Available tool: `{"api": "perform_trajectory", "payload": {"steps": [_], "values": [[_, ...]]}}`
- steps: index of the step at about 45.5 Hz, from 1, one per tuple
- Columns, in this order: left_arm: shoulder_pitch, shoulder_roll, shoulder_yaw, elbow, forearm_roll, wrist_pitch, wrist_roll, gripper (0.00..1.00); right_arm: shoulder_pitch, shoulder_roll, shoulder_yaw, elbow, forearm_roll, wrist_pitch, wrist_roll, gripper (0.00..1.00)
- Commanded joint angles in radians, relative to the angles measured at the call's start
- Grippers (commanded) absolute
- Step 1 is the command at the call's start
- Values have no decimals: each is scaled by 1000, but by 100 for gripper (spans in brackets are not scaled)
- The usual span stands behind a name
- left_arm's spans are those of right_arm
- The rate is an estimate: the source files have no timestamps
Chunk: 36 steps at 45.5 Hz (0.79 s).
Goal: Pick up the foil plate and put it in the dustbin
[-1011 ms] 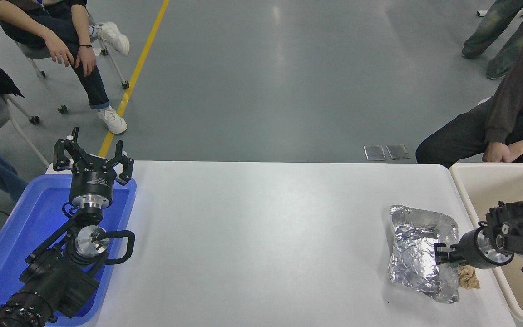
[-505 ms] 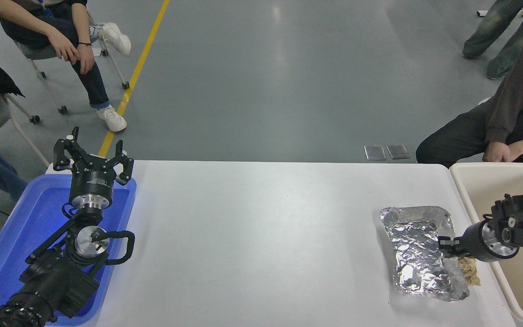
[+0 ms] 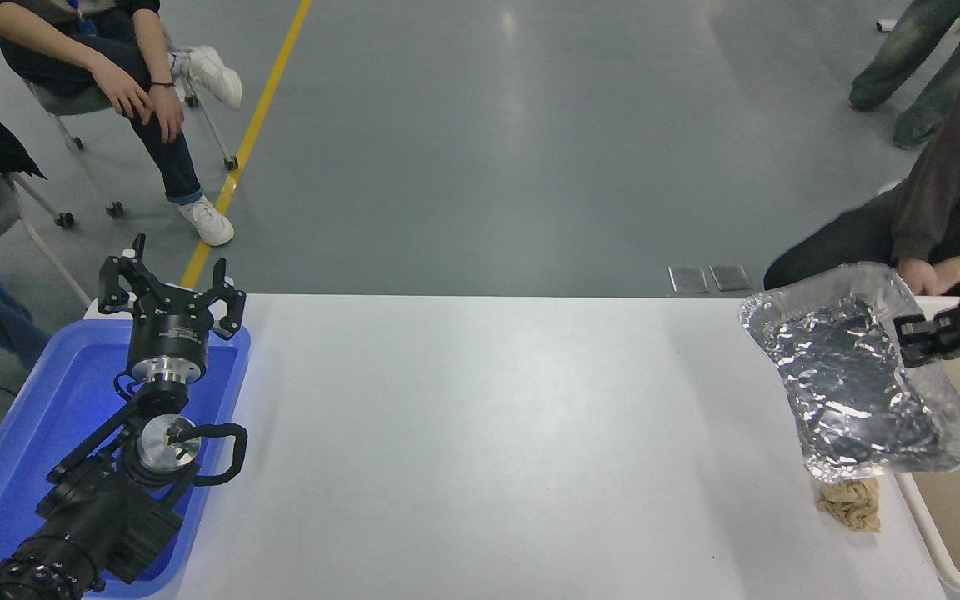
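Right gripper (image 3: 917, 340) is clamping the right rim of the foil plate (image 3: 851, 375), holding it tilted in the air above the white table's (image 3: 488, 433) right edge and the dustbin's (image 3: 942, 550) rim, over a tan wad (image 3: 851, 504); left gripper (image 3: 170, 292) is hanging with fingers apart above the blue tray (image 3: 30, 417), while a person's hand (image 3: 917, 275) is resting just behind the plate

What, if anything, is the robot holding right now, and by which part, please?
The right gripper is shut on the foil plate, pinching its right-hand rim, and the plate hangs tilted, clear of the table. The left gripper holds nothing.
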<state>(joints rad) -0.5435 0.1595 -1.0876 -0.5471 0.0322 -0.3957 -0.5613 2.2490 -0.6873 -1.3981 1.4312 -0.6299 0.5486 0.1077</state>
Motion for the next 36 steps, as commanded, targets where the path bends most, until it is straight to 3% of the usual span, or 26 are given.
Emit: {"api": "perform_trajectory", "payload": {"steps": [1,26,36], "values": [[0,0,0,0,0,0,0,99,238,37,-121,60,1,94,-2,0],[0,0,0,0,0,0,0,99,267,32,-131,58,-4,99,-8,0],[0,0,0,1,0,0,0,99,209,5,-136,18,-69,88,-8,0]]}}
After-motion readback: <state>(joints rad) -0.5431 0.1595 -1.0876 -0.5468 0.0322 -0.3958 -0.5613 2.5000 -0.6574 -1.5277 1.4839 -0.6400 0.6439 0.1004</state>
